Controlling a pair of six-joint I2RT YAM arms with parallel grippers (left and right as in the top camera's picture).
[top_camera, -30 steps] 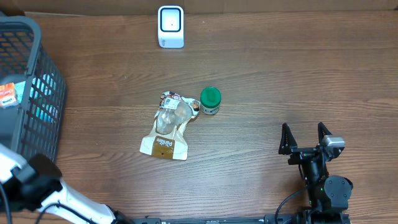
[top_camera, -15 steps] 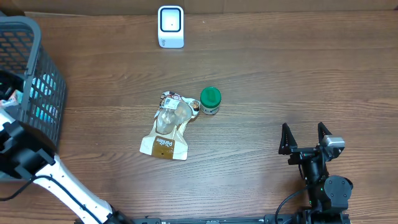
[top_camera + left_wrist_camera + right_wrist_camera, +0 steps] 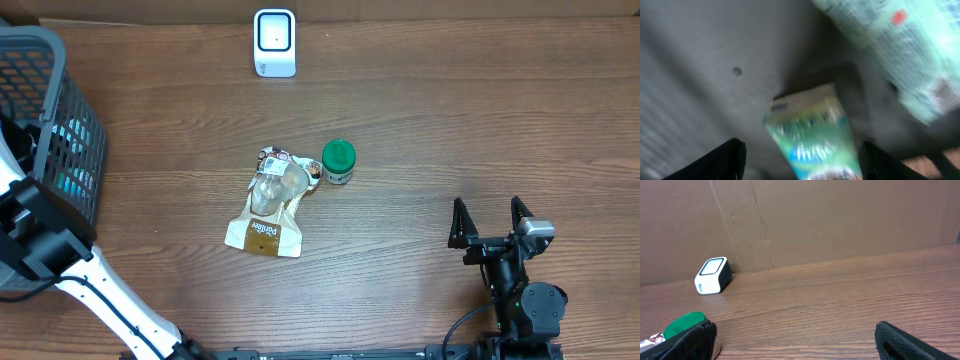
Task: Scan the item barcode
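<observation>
Inside the grey basket (image 3: 72,120) at the left edge, my left gripper (image 3: 802,147) stands open over a blurred green packet (image 3: 810,135). The packet lies between the two fingers, and I see a gap to the left finger (image 3: 730,157). A pale green bag (image 3: 900,45) lies beside it. The white barcode scanner (image 3: 274,42) stands at the back of the table, also in the right wrist view (image 3: 712,275). My right gripper (image 3: 489,208) is open and empty at the front right.
A tan and clear pouch (image 3: 270,205) and a green-lidded jar (image 3: 338,162) lie mid-table. The left arm (image 3: 45,245) rises along the basket's near side. A cardboard wall (image 3: 840,215) stands behind the scanner.
The left arm has swung up from the front left corner and reached into the basket, covering the orange-labelled item there. The right arm has not moved.
</observation>
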